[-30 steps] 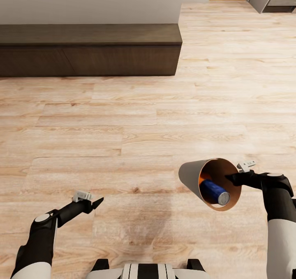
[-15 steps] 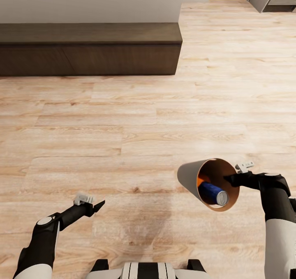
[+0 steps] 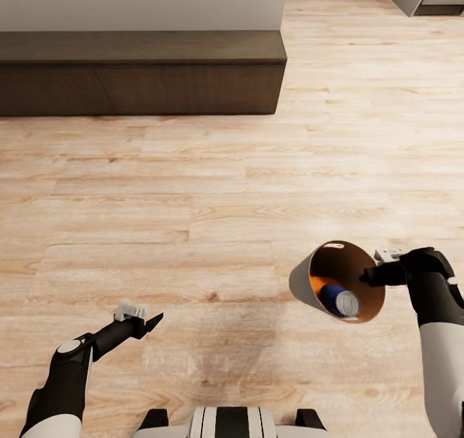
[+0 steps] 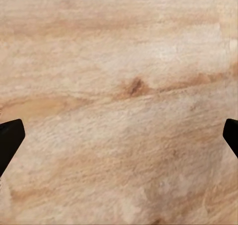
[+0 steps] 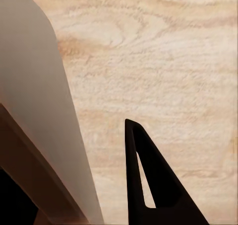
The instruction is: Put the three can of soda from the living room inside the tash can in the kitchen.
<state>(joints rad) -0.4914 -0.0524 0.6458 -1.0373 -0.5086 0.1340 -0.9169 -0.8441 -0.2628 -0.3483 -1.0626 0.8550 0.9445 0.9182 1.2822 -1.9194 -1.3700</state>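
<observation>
Right tool (image 3: 368, 277) clamps trash can (image 3: 303, 282) rim, tilted, retaining blue soda can (image 3: 339, 300) for transport; left tool (image 3: 152, 322) open, empty.

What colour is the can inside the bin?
Dark blue with a silver top, lying in the tash can; clearest in the head view.

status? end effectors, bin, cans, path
Right end effector shut on trash can rim, bin tilted. Blue soda can inside. Left end effector open, empty. Dark bench ahead left; floor beyond.
</observation>
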